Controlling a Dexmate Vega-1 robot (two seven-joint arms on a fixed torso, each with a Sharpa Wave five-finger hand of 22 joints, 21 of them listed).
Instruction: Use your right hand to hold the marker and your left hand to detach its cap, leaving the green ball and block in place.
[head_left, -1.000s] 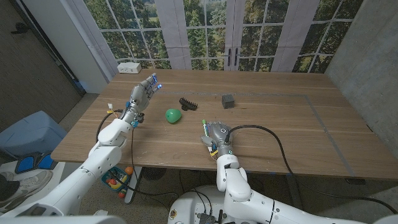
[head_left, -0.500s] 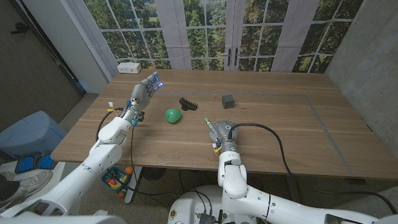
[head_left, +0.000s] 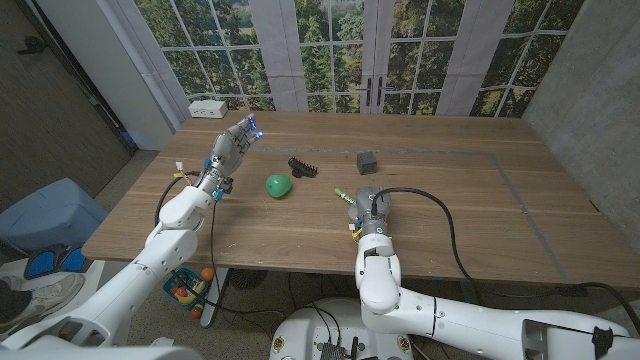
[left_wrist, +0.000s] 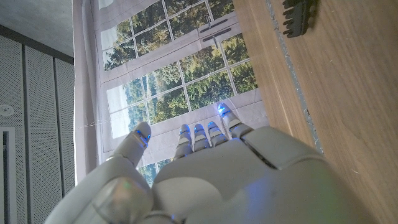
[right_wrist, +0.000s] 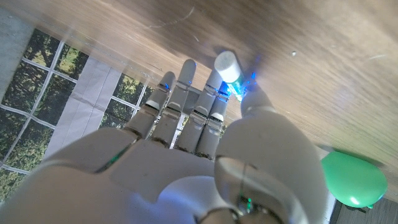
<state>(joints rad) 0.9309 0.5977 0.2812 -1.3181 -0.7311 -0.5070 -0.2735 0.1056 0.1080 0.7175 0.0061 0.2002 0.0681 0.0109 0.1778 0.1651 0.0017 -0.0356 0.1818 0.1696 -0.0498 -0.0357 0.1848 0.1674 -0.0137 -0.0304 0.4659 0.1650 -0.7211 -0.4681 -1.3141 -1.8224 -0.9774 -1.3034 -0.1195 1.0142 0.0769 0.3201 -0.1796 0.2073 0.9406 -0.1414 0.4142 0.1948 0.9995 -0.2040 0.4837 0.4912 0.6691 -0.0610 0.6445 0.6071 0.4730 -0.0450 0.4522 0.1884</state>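
The big wooden table (head_left: 450, 200) is the stage here, and I'll place everything off the round green ball (head_left: 278, 186) sitting on it. The robot's left hand (head_left: 230, 150) is raised well off to the left of the green ball and a bit further back, fingers straight and apart, holding nothing. The left wrist view backs that up, just bare fingertips (left_wrist: 194, 129) against the windows. The right hand (head_left: 367, 212) is off to the right of the ball and a little nearer the robot, fingers curled around the white marker with a green cap (head_left: 345, 197). In the head view the capped end pokes out of the fist toward the ball. The black toothed comb-like piece (head_left: 302, 166) sits just behind the ball, and the small dark grey block (head_left: 366, 162) is further right, behind the right hand.

Progress-wise, I'd say step one is done: the marker is gripped by the right hand. The cap looks like it's still on, and the left hand isn't anywhere near it, so the actual uncapping is all still to do. Ball and block look undisturbed.

Hard to make out: most of the marker's body is buried in the fist. In the right wrist view I can see a pale round end (right_wrist: 227, 65) sticking past the fingers, but can't tell which end that is.
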